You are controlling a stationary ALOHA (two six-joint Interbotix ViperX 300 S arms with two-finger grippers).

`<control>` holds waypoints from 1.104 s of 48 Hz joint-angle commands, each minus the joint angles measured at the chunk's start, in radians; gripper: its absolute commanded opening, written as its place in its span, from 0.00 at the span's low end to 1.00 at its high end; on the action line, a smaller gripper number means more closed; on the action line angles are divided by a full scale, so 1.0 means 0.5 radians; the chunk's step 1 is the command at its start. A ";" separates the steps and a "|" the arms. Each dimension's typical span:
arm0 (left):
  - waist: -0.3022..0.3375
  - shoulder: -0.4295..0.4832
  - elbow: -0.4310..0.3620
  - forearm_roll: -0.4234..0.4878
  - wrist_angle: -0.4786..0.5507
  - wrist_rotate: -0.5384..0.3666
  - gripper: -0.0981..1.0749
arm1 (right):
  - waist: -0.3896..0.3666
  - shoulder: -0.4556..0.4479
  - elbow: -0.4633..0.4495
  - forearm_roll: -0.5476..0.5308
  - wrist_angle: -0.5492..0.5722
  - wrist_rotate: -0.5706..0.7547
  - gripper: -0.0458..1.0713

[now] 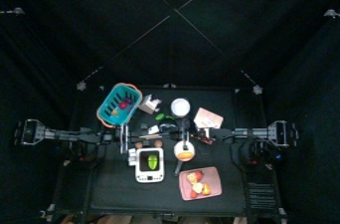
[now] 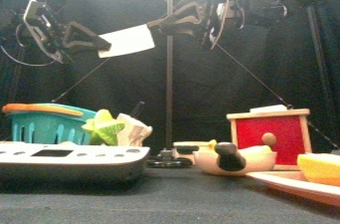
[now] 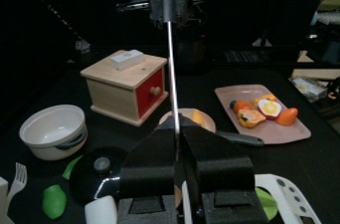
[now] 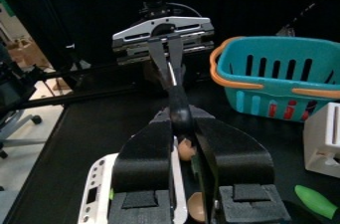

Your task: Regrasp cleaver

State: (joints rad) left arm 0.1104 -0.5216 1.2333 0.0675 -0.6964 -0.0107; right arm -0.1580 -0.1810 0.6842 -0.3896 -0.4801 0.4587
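The cleaver [image 2: 129,40] hangs in the air high above the table, its pale blade toward the left arm and its dark handle toward the right. My left gripper [image 2: 93,41] is shut on the blade end. My right gripper [image 2: 188,17] is shut on the handle end. In the left wrist view the cleaver [image 3: 173,69] shows edge-on as a thin line, running from my left gripper [image 3: 178,134] to the right arm's gripper. In the right wrist view it [image 4: 167,74] runs the same way from my right gripper [image 4: 180,118] to the left one.
On the table below stand a teal basket [image 2: 51,121], a white scale [image 2: 70,161], a red box [image 2: 269,132], a white bowl [image 3: 52,129] and a pink plate with food [image 3: 263,112]. A black pot lid lies near the middle.
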 commanded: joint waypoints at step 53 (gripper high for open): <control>-0.034 0.015 -0.031 0.000 -0.021 0.000 0.37 | 0.132 0.218 -0.494 0.295 1.356 0.003 0.43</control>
State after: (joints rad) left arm 0.1012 -0.5216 1.2333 0.0629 -0.6964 -0.0107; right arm -0.0844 -0.0445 0.4694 -0.2470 0.2255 0.4571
